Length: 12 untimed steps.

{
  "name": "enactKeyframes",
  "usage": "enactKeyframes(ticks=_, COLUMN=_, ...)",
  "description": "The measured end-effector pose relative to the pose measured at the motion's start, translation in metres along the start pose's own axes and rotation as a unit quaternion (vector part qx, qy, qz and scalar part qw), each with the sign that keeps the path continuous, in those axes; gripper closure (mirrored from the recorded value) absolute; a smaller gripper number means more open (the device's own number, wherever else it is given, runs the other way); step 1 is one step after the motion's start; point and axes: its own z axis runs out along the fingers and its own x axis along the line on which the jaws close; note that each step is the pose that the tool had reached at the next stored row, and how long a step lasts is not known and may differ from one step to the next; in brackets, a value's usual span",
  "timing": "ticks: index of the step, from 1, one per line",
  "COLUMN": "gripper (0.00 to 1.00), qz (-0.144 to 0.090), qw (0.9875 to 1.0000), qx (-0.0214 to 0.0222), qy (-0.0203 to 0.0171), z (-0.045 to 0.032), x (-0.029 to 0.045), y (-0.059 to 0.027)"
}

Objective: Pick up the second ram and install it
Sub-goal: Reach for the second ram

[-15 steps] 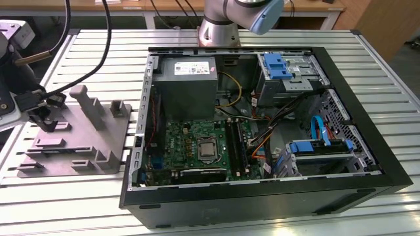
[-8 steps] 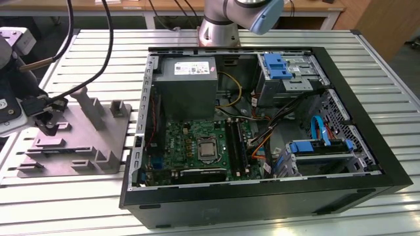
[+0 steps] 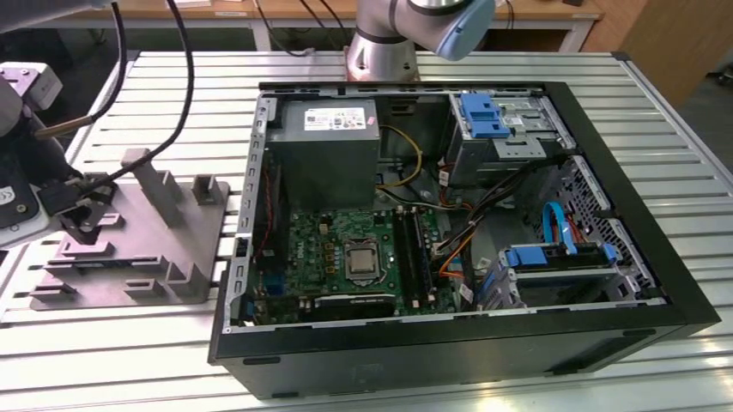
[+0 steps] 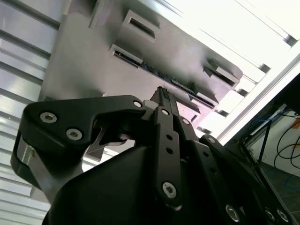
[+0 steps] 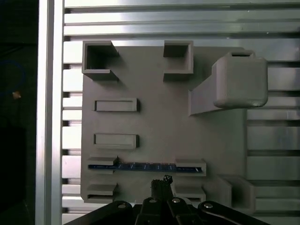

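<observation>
- One long, thin, dark memory stick, the second ram (image 5: 145, 167), stood on its edge in a pair of low slotted supports on a flat grey fixture plate (image 5: 154, 117).
- Both wrist views showed the stick as a narrow dark strip with a bluish sheen, spanning the gap between its two supports (image 4: 152, 70).
- Just beside the stick's middle hung the black gripper (image 5: 161, 180), its tip pointing at the plate and apart from the stick.
- Its two fingers looked pressed together with nothing pinched between them, as the second wrist view showed at the narrow tip (image 4: 161, 91).
- In the exterior view the gripper (image 3: 81, 227) was at the far left, over the near part of the fixture plate (image 3: 137, 249).
- A tall slanted grey block (image 5: 239, 79) rose from the plate's other end, well apart from the stick.
- The plate lay on a slatted aluminium table (image 3: 115, 360), just beside an open black computer case (image 3: 458, 352) on the exterior view's right.
- Inside the case a green motherboard (image 3: 332, 249) lay flat, and the grey and pale-blue arm (image 3: 384, 43) rose behind the case.
</observation>
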Motion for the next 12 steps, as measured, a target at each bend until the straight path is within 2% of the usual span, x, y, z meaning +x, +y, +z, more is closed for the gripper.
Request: enactKeyframes(ticks=12, gripper=0.90, qz=-0.001, qw=1.0000, qx=0.0000, qy=0.0000, z=0.0218, x=-0.0008, y=-0.0037)
